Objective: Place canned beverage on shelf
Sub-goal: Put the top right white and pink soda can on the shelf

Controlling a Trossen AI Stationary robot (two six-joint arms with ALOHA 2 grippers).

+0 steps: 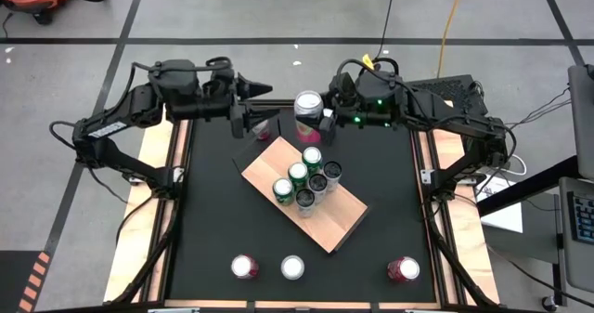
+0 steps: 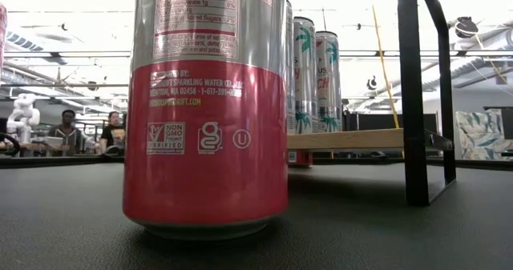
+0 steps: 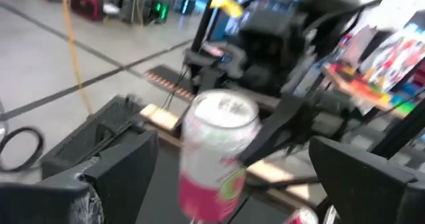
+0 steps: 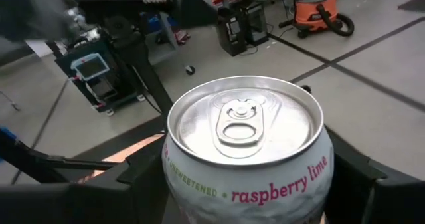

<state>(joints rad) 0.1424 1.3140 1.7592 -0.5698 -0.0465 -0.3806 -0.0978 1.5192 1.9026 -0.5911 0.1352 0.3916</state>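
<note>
From above, the right gripper (image 1: 316, 120) is clamped on a pink can (image 1: 307, 109), just past the shelf (image 1: 339, 222). The left gripper (image 1: 249, 120) is nearby, fingers apart. Down low, another pink can (image 2: 207, 102) stands in front. The right wrist shows the held can's top.

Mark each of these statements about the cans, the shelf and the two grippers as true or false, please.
1. The right gripper is shut on the raspberry lime can. True.
2. The shelf holds no cans. False: six cans stand on it in a cluster, among them a green-topped can.
3. The left gripper is open and holds nothing. True.
4. Three cans stand on the black table along its near edge, among them the middle can. True.
5. The raspberry lime can already stands on the shelf. False: it is at the far end of the table, off the board, between the right gripper's fingers.
</note>
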